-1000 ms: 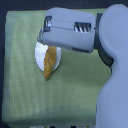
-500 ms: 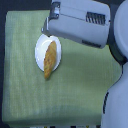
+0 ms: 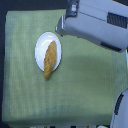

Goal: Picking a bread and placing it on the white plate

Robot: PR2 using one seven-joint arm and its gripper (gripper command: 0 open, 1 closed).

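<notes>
No readable text, label, brand, number or sign appears anywhere in the exterior view.

The bread [image 3: 49,59] lies on the white plate [image 3: 40,46], one end poking past the near rim. The plate sits on the cloth [image 3: 85,85], toward the exterior view's left

Green cloth-covered table [image 3: 85,90] bearing white plate [image 3: 41,46]

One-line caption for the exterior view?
Golden-orange twisted bread lies on the small round white plate, one end overhanging the rim, on a green cloth.
</notes>
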